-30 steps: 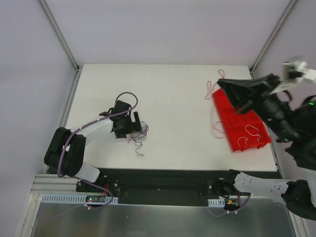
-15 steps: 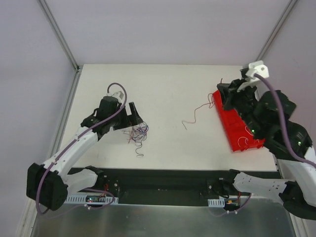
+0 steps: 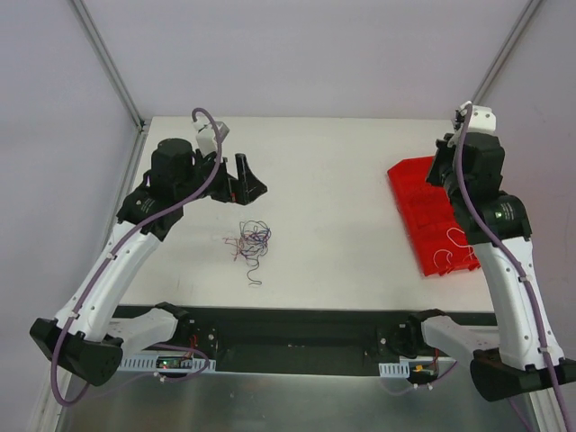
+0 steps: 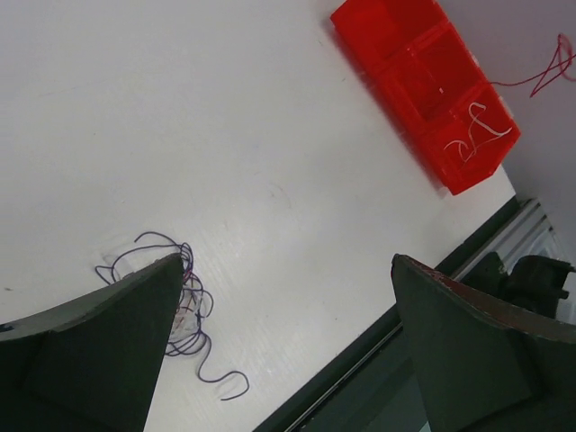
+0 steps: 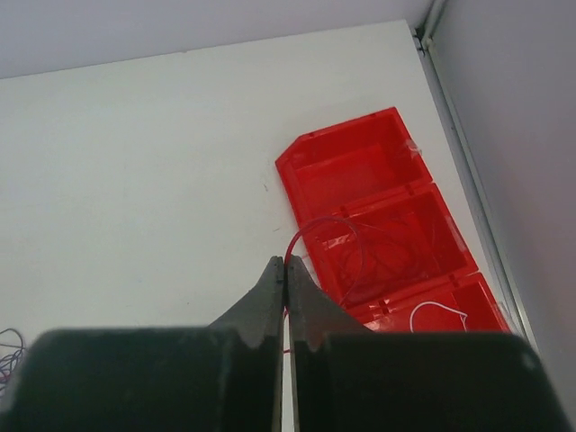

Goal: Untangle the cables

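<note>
A loose tangle of purple and red cables [image 3: 250, 241] lies on the white table left of centre; it also shows in the left wrist view [image 4: 184, 301], partly behind a finger. My left gripper [image 3: 245, 183] hangs above and behind it, open wide and empty [image 4: 288, 263]. My right gripper [image 5: 285, 263] is shut on a thin red cable [image 5: 317, 225] that loops over the middle compartment of the red tray [image 5: 387, 148]. In the top view this gripper [image 3: 439, 169] is over the tray's far end [image 3: 407, 171]. The red cable also shows hanging in the left wrist view [image 4: 544, 76].
The red tray [image 4: 396, 40] lies at the table's right side with a white cable [image 3: 454, 245] in its near compartment. A stray purple strand [image 3: 256, 277] trails from the tangle toward the front edge. A black rail [image 3: 297, 326] runs along the front.
My left arm has lifted up and back off the tangle, open. My right arm has swung round and carried the red cable from the table's middle to over the tray.
</note>
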Controlling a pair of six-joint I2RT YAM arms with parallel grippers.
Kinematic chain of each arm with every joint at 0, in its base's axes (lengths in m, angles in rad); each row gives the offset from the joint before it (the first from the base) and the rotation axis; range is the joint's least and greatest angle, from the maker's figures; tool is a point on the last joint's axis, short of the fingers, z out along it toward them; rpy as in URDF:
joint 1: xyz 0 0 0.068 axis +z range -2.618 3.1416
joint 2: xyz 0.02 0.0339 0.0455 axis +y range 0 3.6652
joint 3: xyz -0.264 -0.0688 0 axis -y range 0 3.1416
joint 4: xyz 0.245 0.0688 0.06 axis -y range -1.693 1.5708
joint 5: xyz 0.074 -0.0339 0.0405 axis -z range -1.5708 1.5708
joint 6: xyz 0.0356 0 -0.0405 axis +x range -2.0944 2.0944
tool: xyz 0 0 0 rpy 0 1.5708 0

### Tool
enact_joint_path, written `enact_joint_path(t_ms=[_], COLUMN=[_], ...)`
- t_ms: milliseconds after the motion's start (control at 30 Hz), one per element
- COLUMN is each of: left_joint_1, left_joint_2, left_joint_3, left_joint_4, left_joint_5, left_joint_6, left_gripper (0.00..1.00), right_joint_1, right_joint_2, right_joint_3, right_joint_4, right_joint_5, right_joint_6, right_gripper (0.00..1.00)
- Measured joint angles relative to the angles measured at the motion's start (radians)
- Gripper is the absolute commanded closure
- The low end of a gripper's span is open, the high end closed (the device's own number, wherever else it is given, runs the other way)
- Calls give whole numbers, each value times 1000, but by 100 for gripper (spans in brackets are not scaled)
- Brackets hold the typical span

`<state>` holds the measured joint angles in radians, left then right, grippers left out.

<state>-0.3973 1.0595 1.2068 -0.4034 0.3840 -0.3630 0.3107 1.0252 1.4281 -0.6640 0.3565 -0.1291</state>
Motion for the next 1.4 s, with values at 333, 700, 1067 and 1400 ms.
enact_joint_path(t_ms=[333, 700, 1067, 1400], left_joint_1=[-1, -3, -3, -3], left_joint_2=[38, 39, 55, 55], left_joint_3=[-130, -150, -150, -150], left_joint_4=[-28, -35, -28, -28], left_joint_5=[-20, -38, -36, -26], left_joint_6=[143, 173, 174, 173], left_gripper=[1, 1, 1, 1], right_joint_1=[-245, -293, -395, -438], right_joint_2=[90, 137, 216, 264], right_joint_3=[44, 173, 197, 27], right_joint_4=[-11, -36, -34, 29], right_joint_5=[-105, -58, -62, -86], right_joint_6=[40, 23, 23, 46], right_gripper=[100, 100, 100, 100])
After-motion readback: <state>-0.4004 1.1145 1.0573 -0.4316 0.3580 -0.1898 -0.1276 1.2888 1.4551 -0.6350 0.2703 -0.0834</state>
